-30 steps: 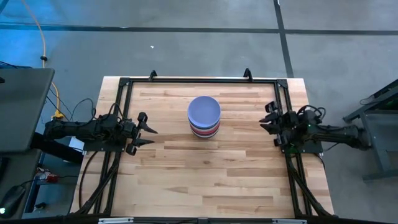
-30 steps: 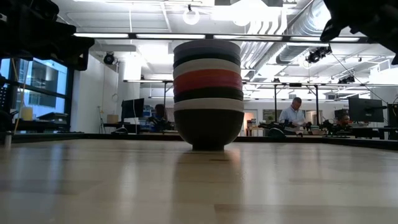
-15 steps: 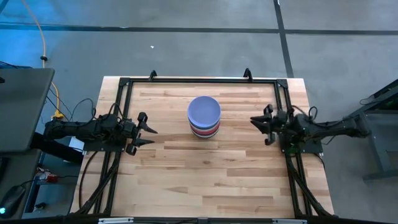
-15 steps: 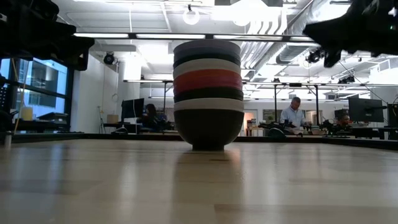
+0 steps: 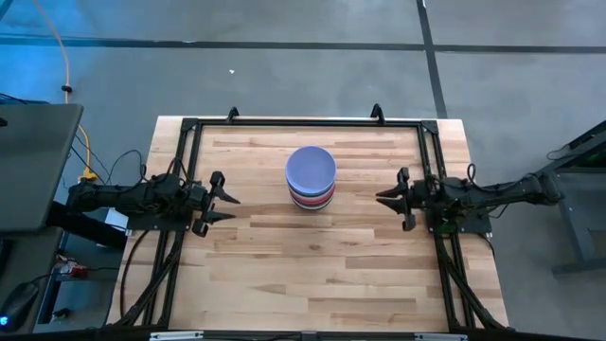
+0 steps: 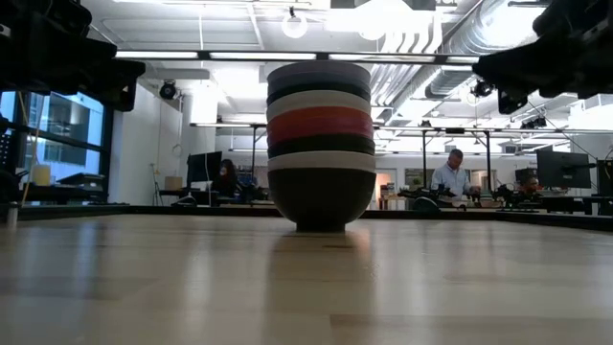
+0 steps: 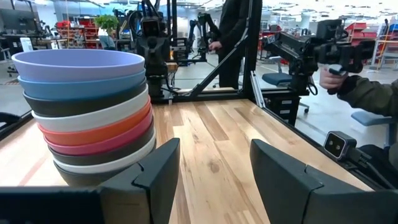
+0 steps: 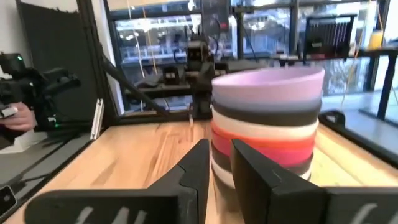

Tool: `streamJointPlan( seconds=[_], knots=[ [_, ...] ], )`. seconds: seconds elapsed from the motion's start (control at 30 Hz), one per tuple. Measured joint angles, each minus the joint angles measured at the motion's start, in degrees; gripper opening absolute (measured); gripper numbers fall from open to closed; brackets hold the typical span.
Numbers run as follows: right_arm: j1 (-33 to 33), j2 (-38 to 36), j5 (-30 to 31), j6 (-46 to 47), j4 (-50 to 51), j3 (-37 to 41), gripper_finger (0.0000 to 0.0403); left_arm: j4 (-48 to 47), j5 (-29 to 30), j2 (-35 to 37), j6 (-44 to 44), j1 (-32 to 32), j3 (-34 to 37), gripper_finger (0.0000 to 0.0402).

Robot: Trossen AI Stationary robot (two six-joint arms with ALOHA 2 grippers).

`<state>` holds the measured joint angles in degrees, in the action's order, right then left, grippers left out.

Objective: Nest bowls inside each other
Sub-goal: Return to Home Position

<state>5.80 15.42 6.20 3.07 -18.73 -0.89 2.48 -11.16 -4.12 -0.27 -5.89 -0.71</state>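
Counter (image 5: 312, 275): pale wood planks, ringed by a black metal frame (image 5: 303, 123).

Left arm (image 5: 123, 199): lies low along the counter's left edge, pointing inward. Right arm (image 5: 502, 194): lies along the right edge, also pointing inward.

Bowls (image 5: 311, 177): one nested stack, upright on the counter, on its far half and close to the middle line. It stands between the two arms and well apart from both. From above only the lavender top bowl shows fully, with red and dark rims peeking out below it. The left wrist view gives the order from the top (image 7: 87, 112): lavender, blue, black, white, red, magenta, black, white, then a black one at the base. In the low view the stack (image 6: 321, 144) sits squarely on its dark bottom bowl, with no lean visible.

Left tool (image 5: 230, 206): fingers spread wide, nothing between them, aimed at the stack from the left. The wrist view shows bare counter through the gap (image 7: 214, 155).

Right tool (image 5: 381, 198): fingers drawn near each other, parted by only a narrow gap (image 8: 219, 149), holding nothing, aimed at the stack from the right.

Room behind: a person (image 6: 450, 174) at a far desk.
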Motion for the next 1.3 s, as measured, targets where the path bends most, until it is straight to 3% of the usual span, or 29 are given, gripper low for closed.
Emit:
streamJointPlan(
  seconds=[0.27, 0.63, 0.97, 1.3],
  knots=[
    [-0.02, 0.0, 4.03, 2.29, 3.38, 0.0, 0.0059, 0.02, 0.0, 0.0, 0.0, 0.0, 0.0, 0.0184],
    [-0.02, 0.0, 4.21, 5.51, 12.68, 0.0, 0.0059, 0.04, 0.0, 0.0, 0.46, 0.0, 0.0, 0.0184],
    [-0.04, 0.0, -2.01, 2.96, 14.67, 0.0, 0.0059, 0.04, 0.0, -0.02, 0.48, -0.02, 0.0, 0.0184],
    [-0.04, -0.01, -2.23, 0.55, 18.14, 0.0, 0.0059, 0.05, 0.0, 0.0, 0.47, 0.0, 0.0, 0.0184]
  ],
)
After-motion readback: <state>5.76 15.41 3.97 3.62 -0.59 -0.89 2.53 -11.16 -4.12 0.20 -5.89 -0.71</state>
